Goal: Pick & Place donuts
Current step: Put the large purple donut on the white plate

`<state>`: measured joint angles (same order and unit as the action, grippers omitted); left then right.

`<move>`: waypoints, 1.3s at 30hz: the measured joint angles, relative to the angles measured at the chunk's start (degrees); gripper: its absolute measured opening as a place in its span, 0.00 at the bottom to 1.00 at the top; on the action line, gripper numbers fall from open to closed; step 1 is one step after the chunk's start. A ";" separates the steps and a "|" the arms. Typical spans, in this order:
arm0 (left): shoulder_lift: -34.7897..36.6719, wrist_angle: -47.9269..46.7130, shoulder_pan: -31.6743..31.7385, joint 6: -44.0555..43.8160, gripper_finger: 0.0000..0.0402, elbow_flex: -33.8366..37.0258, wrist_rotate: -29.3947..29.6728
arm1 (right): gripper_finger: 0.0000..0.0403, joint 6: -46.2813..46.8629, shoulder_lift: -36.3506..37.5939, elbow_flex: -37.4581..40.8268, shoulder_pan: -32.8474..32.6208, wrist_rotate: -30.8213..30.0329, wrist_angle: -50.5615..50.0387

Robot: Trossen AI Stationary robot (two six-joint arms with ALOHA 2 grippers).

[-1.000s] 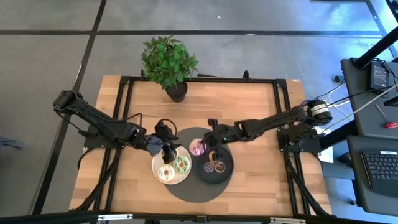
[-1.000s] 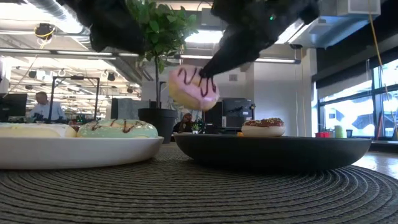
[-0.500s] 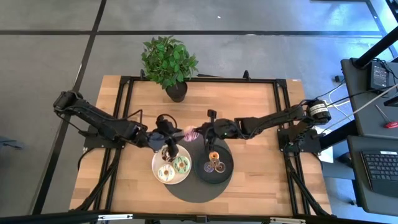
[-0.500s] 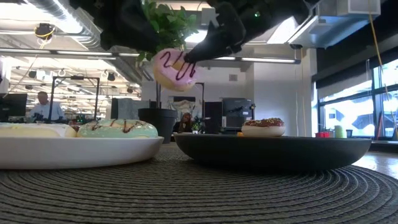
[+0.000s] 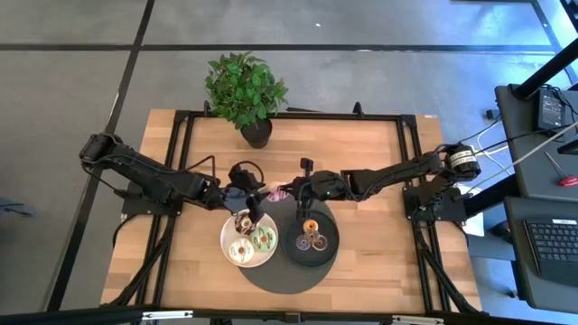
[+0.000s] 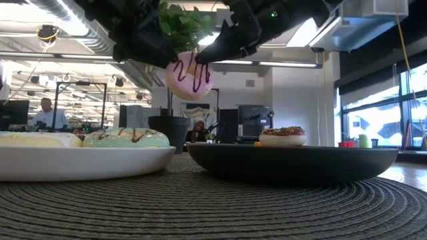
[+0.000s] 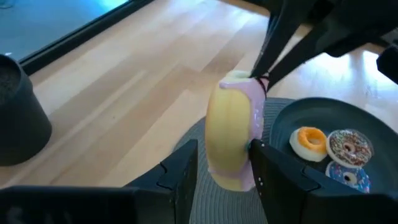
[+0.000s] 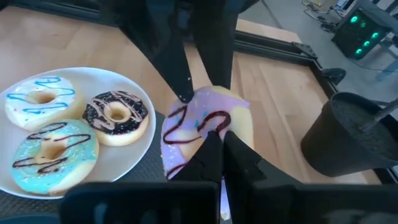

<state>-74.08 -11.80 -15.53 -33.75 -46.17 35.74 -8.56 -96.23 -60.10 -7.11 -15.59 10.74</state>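
A pink-iced donut point(image 6: 189, 77) hangs in the air above the gap between the white plate point(image 5: 223, 236) and the black plate point(image 5: 336, 236). My right gripper point(image 8: 221, 146) is shut on it. My left gripper point(image 7: 227, 171) is open, one finger on each flat side of the same donut point(image 7: 233, 137). White, chocolate and green donuts point(image 8: 53, 152) lie on the white plate. An orange donut point(image 7: 309, 140) and sprinkled ones lie in the black plate. My left gripper: whether either finger touches the pink donut, I cannot tell. My right gripper pinches the donut's ring at its upper edge point(image 7: 255, 84) between the free ends of its two fingers. They slant down from the table's right. The donut hangs on edge below them, clear of both plates.
Both plates sit on a round dark woven mat point(image 5: 280, 275) near the table's front middle. A potted plant point(image 5: 246, 90) stands at the far edge. Black frame rails point(image 5: 181, 144) run along the table's sides. Bare wood lies to the left and right of the mat.
My right gripper has carried the pink donut up and toward the far left, away from the black plate, tipping it as it rose, then held still. My left gripper has moved toward the donut, and its fingers now stand on either side of it.
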 joint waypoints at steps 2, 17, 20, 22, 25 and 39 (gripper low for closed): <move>0.00 0.03 0.00 0.90 0.36 0.00 -0.80 | 0.01 -0.59 0.00 0.00 0.00 0.00 0.02; 0.00 0.19 0.37 3.49 0.49 0.00 -4.74 | 0.01 -0.65 0.00 0.00 0.00 0.26 0.20; 0.00 0.77 0.31 3.97 0.49 0.00 -5.28 | 0.01 -0.65 0.00 0.00 0.00 0.28 0.20; 0.00 0.73 0.33 3.97 0.48 0.00 -5.32 | 0.01 -0.65 0.00 0.00 0.00 0.28 0.20; 0.00 0.73 0.33 4.00 0.48 0.00 -5.06 | 0.01 -0.59 0.00 0.00 0.00 0.26 0.20; 0.04 0.26 0.31 4.13 0.41 0.02 -0.94 | 0.01 0.85 0.02 0.00 0.02 5.85 0.24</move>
<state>-74.04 -11.54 -15.22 -29.62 -46.15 34.79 -7.70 -96.20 -60.10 -7.09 -9.74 10.98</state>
